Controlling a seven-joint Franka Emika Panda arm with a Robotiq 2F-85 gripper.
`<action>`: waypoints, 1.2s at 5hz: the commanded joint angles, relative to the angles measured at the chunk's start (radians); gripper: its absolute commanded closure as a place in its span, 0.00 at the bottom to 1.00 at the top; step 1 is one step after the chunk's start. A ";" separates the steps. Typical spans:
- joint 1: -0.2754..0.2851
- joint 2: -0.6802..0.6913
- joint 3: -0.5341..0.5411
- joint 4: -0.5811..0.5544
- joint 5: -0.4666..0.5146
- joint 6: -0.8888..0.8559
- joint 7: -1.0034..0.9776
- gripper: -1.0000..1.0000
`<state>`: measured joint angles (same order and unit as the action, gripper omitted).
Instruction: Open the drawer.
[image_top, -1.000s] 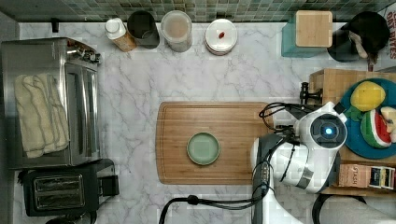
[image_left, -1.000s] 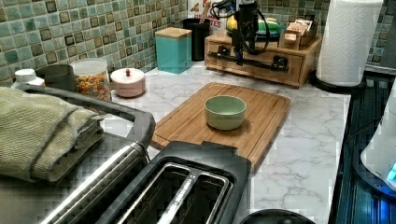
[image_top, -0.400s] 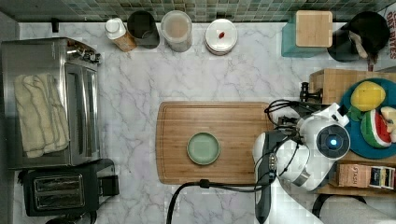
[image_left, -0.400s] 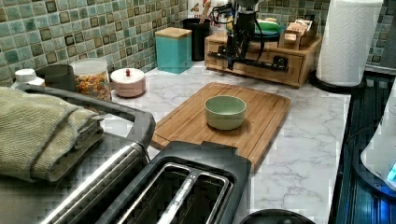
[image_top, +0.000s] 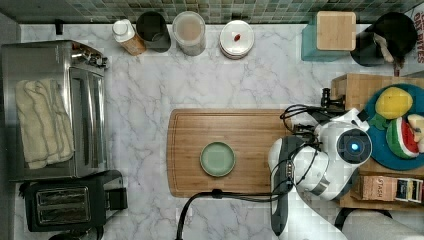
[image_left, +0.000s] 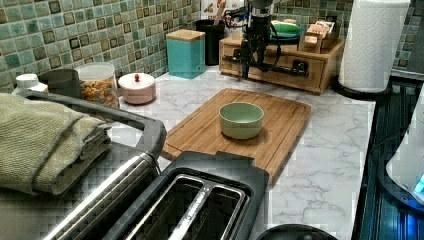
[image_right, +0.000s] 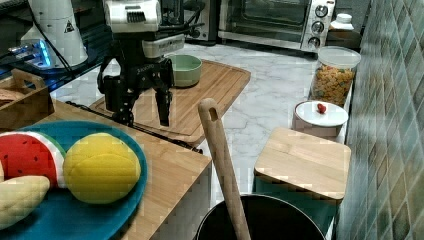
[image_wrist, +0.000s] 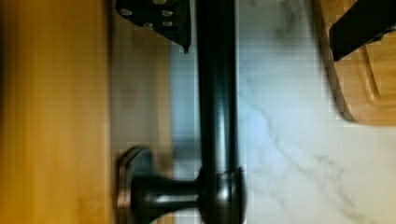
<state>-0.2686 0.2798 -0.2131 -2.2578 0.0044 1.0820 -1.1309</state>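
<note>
A green bowl sits on the wooden cutting board at centre frame; the white robot arm crowds the lower right

bowl on cutting board, drawer behind

A white marble countertop is stretching beneath everything, and a green mosaic tile wall is rising behind it.
</note>
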 joint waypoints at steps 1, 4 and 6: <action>0.007 0.059 0.049 0.033 0.065 -0.013 0.014 0.00; 0.112 -0.070 0.203 -0.059 0.154 -0.117 0.067 0.00; 0.263 -0.094 0.243 -0.139 0.122 0.010 0.323 0.00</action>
<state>-0.1868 0.2546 -0.1339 -2.3223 0.1351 1.0898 -0.9204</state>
